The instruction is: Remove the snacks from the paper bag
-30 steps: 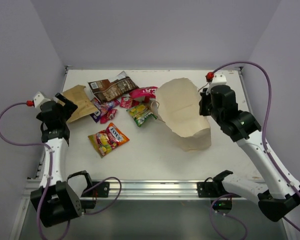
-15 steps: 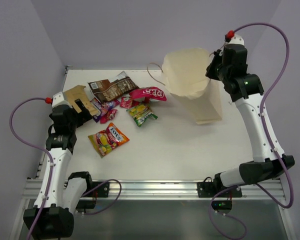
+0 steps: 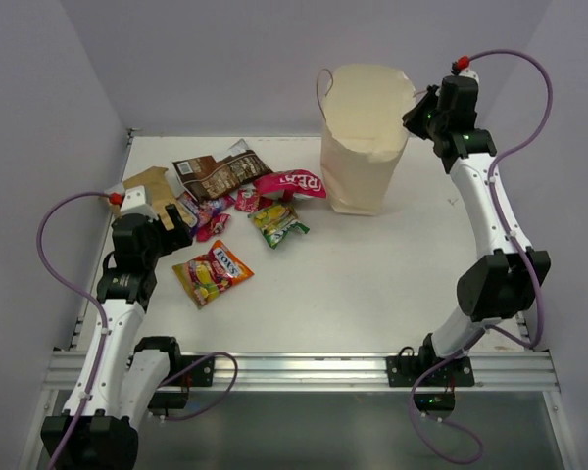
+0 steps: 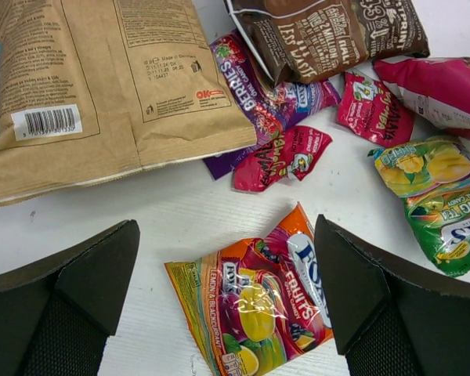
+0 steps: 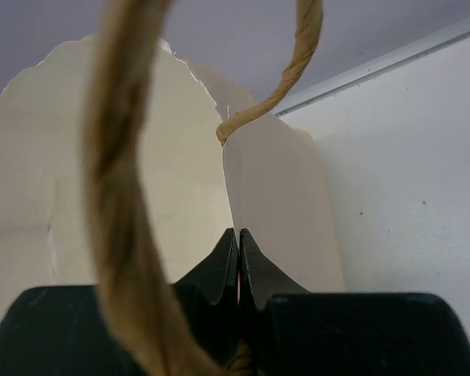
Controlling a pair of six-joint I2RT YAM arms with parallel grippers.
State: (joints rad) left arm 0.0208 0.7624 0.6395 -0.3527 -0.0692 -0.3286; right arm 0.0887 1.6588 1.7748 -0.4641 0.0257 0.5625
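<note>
top external view: found right claw (image 3: 419, 112) pinched shut on top rim of paper bag (image 3: 361, 137), held upright at right of worktop (image 3: 372, 284), long axis vertical. found snacks (image 3: 237, 201) scattered left, outside bag, nearest left claw (image 3: 167, 211), pink packet right beside bag. left wrist: caught that claw spread wide above orange-yellow packet (image 4: 254, 294). plain white worktop, pale walls (image 3: 274, 59) close round.

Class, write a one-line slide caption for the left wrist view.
Open left tool above an orange-yellow packet, tan pouch and other snacks beyond.
</note>
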